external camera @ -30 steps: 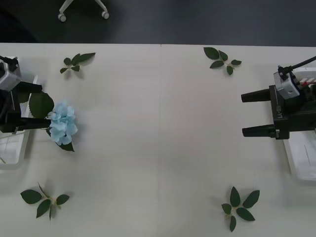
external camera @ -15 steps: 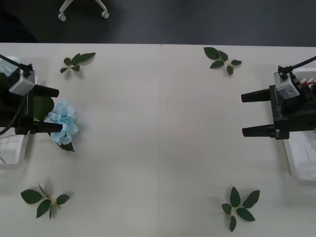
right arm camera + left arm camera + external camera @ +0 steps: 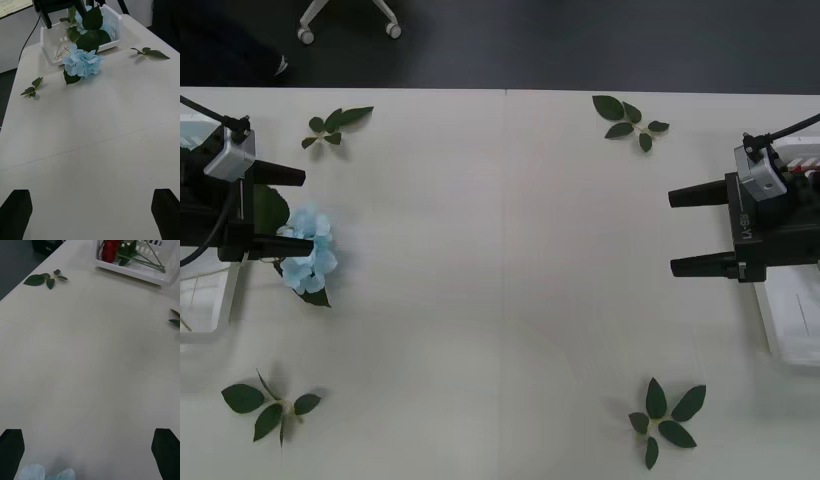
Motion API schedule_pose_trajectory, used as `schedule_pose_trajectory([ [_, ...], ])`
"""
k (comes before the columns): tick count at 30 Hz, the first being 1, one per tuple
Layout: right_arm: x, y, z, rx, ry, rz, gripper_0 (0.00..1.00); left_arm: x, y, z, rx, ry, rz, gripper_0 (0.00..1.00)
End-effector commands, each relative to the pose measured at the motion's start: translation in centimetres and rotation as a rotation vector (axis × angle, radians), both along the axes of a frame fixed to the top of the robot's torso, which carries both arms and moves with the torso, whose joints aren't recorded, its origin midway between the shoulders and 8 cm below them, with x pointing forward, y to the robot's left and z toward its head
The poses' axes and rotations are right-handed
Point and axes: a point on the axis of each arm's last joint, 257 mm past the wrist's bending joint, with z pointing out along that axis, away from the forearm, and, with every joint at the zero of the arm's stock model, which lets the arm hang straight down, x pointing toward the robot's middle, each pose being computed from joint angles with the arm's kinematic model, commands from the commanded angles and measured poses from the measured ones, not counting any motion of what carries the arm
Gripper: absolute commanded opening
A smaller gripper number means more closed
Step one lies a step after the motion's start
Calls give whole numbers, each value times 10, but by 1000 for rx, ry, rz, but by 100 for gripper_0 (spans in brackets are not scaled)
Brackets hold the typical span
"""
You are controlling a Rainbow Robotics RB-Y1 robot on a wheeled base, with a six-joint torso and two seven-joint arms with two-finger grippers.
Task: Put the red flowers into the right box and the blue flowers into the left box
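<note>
One blue flower [image 3: 308, 262] [image 3: 80, 62] lies on the table beside the left box [image 3: 204, 302] [image 3: 112, 19], its stem and leaves pointing toward the box. My left gripper [image 3: 304, 209] [image 3: 62, 11] hovers open over its leaves, with one finger at the bloom's edge; pale petals [image 3: 45, 472] show between its fingers. More blue flowers [image 3: 106, 27] rest inside the left box. The red flowers [image 3: 110, 249] lie in the right box [image 3: 792, 322] [image 3: 150, 276]. My right gripper [image 3: 671, 232] [image 3: 90, 213] hangs open beside the right box, holding nothing.
Flowerless leaf sprigs lie around the table: far left [image 3: 336, 124], far right [image 3: 628, 120], near left [image 3: 268, 405] and near right [image 3: 664, 415]. A chair base [image 3: 348, 18] stands on the dark floor beyond the far edge.
My left gripper has moved out from the left box toward the table's middle, now over the blue flower's leaves. The flower has barely shifted. The right arm has not moved.
</note>
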Motion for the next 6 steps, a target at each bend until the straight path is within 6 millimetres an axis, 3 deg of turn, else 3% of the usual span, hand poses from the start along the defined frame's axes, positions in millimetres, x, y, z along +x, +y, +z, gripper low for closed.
schedule_pose_trajectory([
  [1,2,-6,10,-24,-26,-1,94,4,0,14,12,-42,-6,100],
  [6,2,-6,10,-24,-26,-1,94,4,0,14,12,-42,-6,100],
])
